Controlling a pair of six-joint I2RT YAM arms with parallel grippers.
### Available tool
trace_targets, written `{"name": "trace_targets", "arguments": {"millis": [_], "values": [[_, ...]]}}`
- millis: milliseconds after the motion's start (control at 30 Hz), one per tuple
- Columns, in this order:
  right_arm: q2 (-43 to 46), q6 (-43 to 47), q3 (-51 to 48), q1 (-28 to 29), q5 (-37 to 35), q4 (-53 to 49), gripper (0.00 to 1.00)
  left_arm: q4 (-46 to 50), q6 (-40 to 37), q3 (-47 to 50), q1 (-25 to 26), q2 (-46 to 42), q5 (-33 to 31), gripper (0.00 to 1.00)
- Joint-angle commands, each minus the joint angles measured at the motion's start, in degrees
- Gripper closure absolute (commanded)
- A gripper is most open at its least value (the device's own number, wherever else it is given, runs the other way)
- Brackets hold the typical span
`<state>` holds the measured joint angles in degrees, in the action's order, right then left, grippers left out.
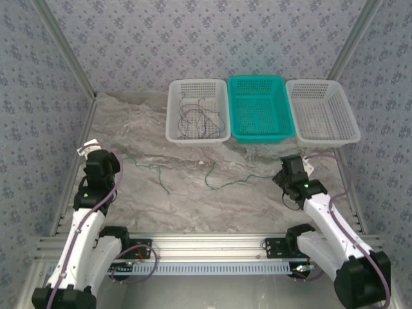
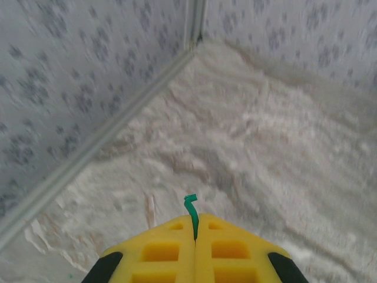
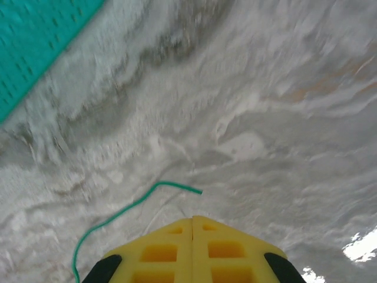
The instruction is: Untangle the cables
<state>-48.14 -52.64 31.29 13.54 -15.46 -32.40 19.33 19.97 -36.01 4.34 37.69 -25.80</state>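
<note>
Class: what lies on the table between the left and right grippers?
Thin green cable, lying in loose bends on the table, runs along the stretch between the left gripper and the right gripper. The top view shows it.

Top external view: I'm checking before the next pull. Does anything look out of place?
Teal-green cable straggles kinked over the table, one end pinched in the left gripper. Dark cables lie tangled in the left white basket.
</note>
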Motion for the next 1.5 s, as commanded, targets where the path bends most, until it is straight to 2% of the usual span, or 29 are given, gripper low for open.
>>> {"name": "trace_targets", "arguments": {"millis": [0,100,167,233,300,333,400,467,533,633,767,933,1133,1267,1367,1400,1467], "values": [[0.34,0.19,2.93,-1.24,-7.25,-3.89,1.00,-0.15,-1.09,-5.73,-0.61,-1.51,-1.20,1.00],[-0.76,0.80,3.86,-2.06,-7.07,-2.98,1.00,0.02,1.51,-8.35,-0.52,-0.61,5.04,1.00],[-0.57,5.36,3.85,-2.01,-2.25,2.52,1.00,-3.10,2.36,-9.31,-0.61,-0.02,14.78,1.00],[0.00,8.59,4.52,-1.40,1.30,5.69,0.84,-10.56,5.89,-9.27,-0.46,0.87,27.52,1.00],[1.12,10.12,5.10,-0.51,2.10,7.57,0.72,-20.33,10.80,-8.95,0.91,2.64,36.07,1.00],[1.81,10.28,5.62,-0.05,1.74,7.77,0.68,-25.47,12.87,-9.21,2.50,4.09,38.19,1.00],[2.87,10.12,6.63,0.75,0.91,7.49,0.64,-31.41,13.71,-11.15,7.12,7.32,38.08,1.00],[3.68,9.71,7.87,1.37,0.61,6.51,0.63,-34.98,11.35,-13.80,13.09,11.41,35.45,1.00],[4.54,9.38,9.13,1.95,0.85,5.61,0.59,-38.80,8.89,-16.84,18.75,17.81,32.90,1.00],[5.62,9.44,10.93,2.78,2.01,4.50,0.51,-44.89,7.56,-22.43,24.01,28.95,32.46,1.00],[7.51,10.11,11.96,3.75,4.82,4.11,0.49,-49.53,4.03,-32.48,28.34,44.36,30.14,1.00],[10.18,10.43,11.76,4.47,5.49,2.82,0.48,-53.89,5.94,-49.22,29.79,64.00,29.01,1.00],[12.15,10.80,12.11,4.56,5.19,1.47,0.48,-48.45,6.09,-73.02,29.88,83.76,29.16,1.00],[12.59,10.48,12.21,4.65,5.26,0.73,0.47,-41.00,8.17,-87.61,30.07,94.41,30.24,1.00],[12.55,10.11,12.24,4.72,5.52,0.76,0.47,-33.58,6.95,-96.41,30.84,100.96,30.03,1.00],[12.54,10.02,12.22,4.74,5.50,0.76,0.47,-29.41,5.90,-100.71,31.17,103.43,29.99,0.94],[12.54,10.02,12.39,4.81,5.45,0.83,0.47,-22.06,4.64,-109.43,31.53,107.77,30.64,0.70]]}}
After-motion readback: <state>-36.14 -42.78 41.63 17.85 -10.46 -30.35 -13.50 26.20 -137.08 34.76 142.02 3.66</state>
